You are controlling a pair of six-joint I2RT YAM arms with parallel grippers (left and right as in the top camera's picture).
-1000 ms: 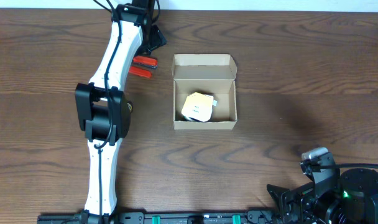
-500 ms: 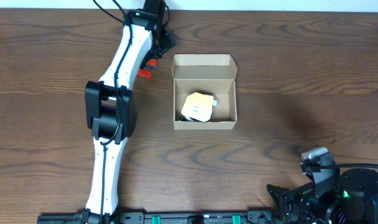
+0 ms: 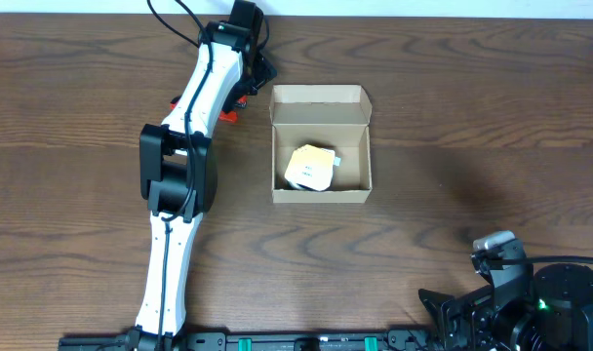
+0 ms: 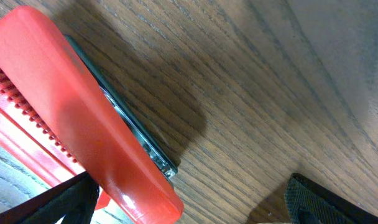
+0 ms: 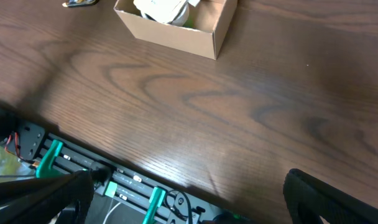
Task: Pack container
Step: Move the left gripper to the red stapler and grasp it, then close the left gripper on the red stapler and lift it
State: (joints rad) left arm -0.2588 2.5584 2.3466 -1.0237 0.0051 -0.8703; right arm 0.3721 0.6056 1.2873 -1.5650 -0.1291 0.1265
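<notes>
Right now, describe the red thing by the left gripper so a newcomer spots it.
Find the open tan cardboard box on the dark wooden table. Off its far left corner, mostly under the left gripper, lies a flat red plastic piece with a ridged edge. It is the only red thing; the pale yellow item sits inside the box.
</notes>
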